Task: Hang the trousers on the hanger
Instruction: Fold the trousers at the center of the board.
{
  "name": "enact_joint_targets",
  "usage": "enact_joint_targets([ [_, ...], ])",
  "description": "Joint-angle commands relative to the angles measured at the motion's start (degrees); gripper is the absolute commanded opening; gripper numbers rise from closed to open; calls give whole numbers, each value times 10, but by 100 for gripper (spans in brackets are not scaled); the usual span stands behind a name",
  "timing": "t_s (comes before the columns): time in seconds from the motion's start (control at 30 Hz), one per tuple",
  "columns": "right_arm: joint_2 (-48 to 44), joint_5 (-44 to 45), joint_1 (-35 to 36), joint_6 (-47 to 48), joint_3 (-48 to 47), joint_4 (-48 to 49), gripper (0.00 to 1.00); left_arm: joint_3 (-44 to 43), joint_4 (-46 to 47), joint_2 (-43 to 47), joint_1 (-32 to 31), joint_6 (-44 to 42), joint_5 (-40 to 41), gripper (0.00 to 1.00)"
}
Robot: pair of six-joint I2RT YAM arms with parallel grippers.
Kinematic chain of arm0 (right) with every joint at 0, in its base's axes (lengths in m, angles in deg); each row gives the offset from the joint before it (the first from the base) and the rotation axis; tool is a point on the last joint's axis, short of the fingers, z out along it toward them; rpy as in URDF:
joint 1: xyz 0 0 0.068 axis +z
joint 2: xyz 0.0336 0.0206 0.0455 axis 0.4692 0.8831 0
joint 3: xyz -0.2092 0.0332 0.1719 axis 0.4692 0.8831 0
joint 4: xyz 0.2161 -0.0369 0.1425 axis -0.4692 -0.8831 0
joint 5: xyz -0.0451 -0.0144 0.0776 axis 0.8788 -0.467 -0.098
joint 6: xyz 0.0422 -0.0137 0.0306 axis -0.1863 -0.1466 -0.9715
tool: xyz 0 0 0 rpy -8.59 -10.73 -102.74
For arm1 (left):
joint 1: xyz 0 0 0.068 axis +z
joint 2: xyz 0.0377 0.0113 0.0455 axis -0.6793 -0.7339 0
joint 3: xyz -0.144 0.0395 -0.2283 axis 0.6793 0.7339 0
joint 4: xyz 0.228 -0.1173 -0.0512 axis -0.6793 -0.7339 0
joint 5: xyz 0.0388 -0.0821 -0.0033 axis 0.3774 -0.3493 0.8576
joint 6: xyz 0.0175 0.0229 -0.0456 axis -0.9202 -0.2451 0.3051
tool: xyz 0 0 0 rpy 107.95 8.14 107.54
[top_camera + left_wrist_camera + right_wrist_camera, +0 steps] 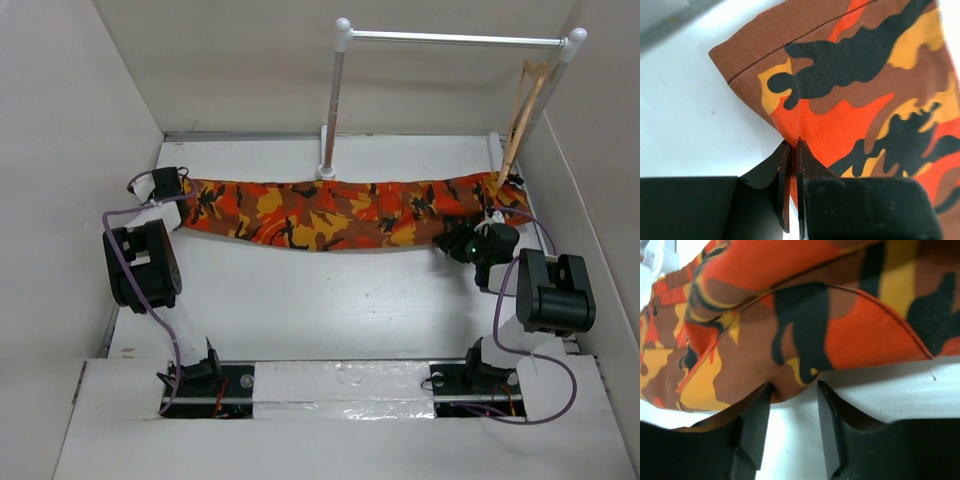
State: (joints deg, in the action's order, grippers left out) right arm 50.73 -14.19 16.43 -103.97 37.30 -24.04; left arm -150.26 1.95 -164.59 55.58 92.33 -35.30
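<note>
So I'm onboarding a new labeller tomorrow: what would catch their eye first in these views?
The vivid orange camouflage trousers lie stretched across the white table, from the left end effector, pinched shut on one end's edge, to the right end effector, jaws apart at the other end. Behind, a tan wooden hanger sits by the right post of a white rail.

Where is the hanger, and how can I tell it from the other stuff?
Look at the white rail at the back of the table. The hanger is by its right post, just above the end of the camouflage trousers. It is the only thin, light-tan wooden thing; the rail is white.
</note>
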Motion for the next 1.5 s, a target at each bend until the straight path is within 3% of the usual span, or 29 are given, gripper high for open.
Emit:
enact_joint_targets([
  [0.0, 17, 33, 2, -46, -16, 76, 46, -15, 9, 54, 5, -35, 54, 0],
  [0.1, 36, 42, 2, -55, -31, 79, 22, -22, 8, 59, 5, -41, 60, 0],
  [0.13, 43, 42, 2, -59, -37, 83, 7, -23, 7, 60, 5, -43, 61, 0],
  [0.17, 54, 39, 2, -63, -36, 91, 0, -23, 7, 64, 5, -43, 60, 0],
  [0.3, 55, 33, -4, -73, -9, 157, 0, -31, 5, 72, 5, -51, 67, 0],
  [0.4, 27, 28, -10, -62, 21, 150, 0, -46, -12, 80, 5, -51, 81, 0],
  [0.57, -131, 0, -50, -11, 80, 65, 0, -46, -36, 126, 5, -61, 122, 0],
  [0.83, -496, -25, -117, 106, 70, -347, 0, 23, -47, 217, 15, -60, 153, 0],
  [0.9, -538, -47, -117, 129, 53, -432, 0, 55, -50, 239, 15, -56, 166, 0],
  [1.0, -546, -94, -130, 161, 40, -466, 1, 98, -49, 268, 15, -57, 183, 0],
  [1.07, -561, -98, -135, 179, 36, -494, 9, 124, -48, 288, 15, -55, 188, 0],
  [1.1, -571, -98, -141, 189, 34, -527, 20, 130, -53, 291, 15, -52, 193, 0],
  [1.13, -589, -95, -141, 200, 32, -543, 57, 136, -61, 294, 15, -47, 195, 5],
  [1.23, -601, -80, -141, 240, 24, -588, 91, 142, -74, 301, 15, -36, 205, 27],
  [1.4, -593, -86, -141, 246, 15, -584, 93, 87, -102, 309, 15, -36, 186, 29],
  [1.47, -588, -81, -141, 252, 9, -586, 88, 70, -103, 326, 6, -37, 169, 29],
])
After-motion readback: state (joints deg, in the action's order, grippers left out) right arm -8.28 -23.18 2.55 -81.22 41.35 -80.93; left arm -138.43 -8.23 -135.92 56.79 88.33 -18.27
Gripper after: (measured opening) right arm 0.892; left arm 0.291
